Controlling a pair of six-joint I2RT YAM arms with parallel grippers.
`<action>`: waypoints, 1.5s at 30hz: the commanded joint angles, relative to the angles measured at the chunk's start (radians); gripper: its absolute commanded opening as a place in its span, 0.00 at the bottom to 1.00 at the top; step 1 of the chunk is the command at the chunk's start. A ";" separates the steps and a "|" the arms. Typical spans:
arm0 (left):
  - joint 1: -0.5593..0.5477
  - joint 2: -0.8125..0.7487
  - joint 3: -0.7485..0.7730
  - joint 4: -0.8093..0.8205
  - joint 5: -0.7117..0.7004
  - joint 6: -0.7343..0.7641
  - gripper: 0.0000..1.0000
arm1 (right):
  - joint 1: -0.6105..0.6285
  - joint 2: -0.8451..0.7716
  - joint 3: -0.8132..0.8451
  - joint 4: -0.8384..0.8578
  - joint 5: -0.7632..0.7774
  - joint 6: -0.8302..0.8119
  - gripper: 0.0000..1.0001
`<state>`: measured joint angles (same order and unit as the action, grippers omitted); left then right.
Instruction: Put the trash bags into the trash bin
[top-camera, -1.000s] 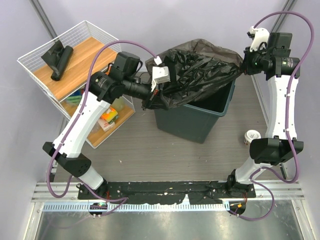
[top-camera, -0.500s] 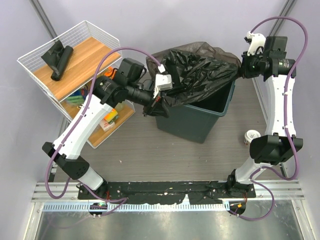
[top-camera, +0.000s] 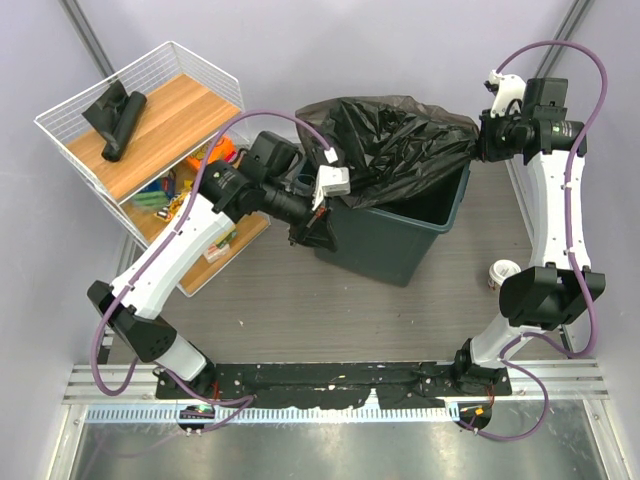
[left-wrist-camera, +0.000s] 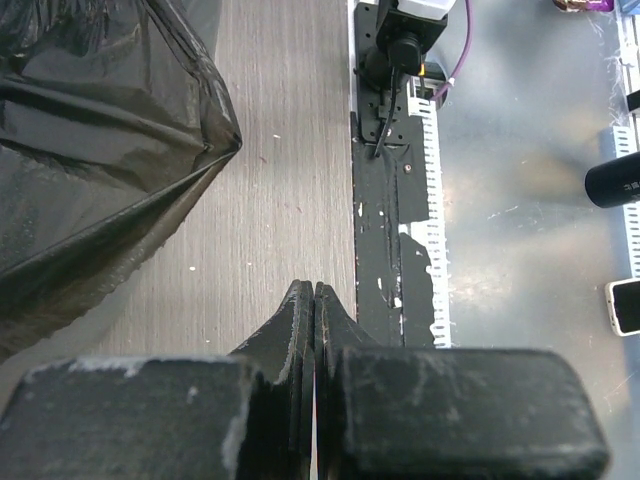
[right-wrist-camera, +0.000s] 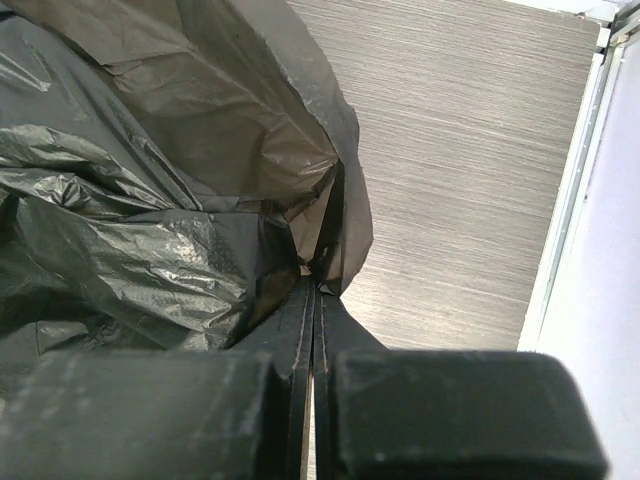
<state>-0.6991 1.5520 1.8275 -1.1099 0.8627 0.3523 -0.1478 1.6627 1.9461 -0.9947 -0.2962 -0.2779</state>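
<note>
1. The right hand (right-wrist-camera: 314, 290) is closed tight, its fingers pinching a gathered fold of the trash bag (top-camera: 400, 140) just outside the right corner of the trash bin (top-camera: 385, 250). I judge this grip keeps the bag's edge lifted and stretched, so the film cannot slump while the opposite side is worked.
2. The left hand (left-wrist-camera: 313, 292) is also fully closed. It sits at the bin's left corner, with its fingers aimed down toward the counter (top-camera: 290, 310). Its wrist view shows nothing between the fingers, and the bag lies just beside them, apart from the tips. Whether a thin edge is caught out of sight cannot be told.
3. In that same view the plastic is drawn to a point. I take that to be a corner of the bag's edge sticking out freely.
4. The bag lies across the top of the bin, covering the far and left parts of the opening. The near right part of the opening shows the bare, dark interior.
5. The bag is thin, glossy black film, opened into a large crinkled sack and heaped in shiny creases. Along the far side of the bin it looks brownish and see-through.
6. By my reading the bag is only partly in the bin.
</note>
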 joint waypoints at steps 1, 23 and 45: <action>-0.005 -0.046 -0.001 0.028 0.010 0.019 0.00 | -0.004 -0.040 0.005 0.042 -0.024 0.000 0.01; -0.109 0.108 0.501 -0.032 -0.232 0.004 0.94 | -0.006 -0.046 0.040 0.011 -0.057 0.006 0.01; -0.168 0.342 0.647 0.070 -0.355 -0.188 0.53 | -0.006 -0.064 0.031 0.005 -0.057 -0.007 0.02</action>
<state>-0.8639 1.9068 2.4573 -1.0592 0.5007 0.1833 -0.1478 1.6550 1.9495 -1.0039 -0.3401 -0.2783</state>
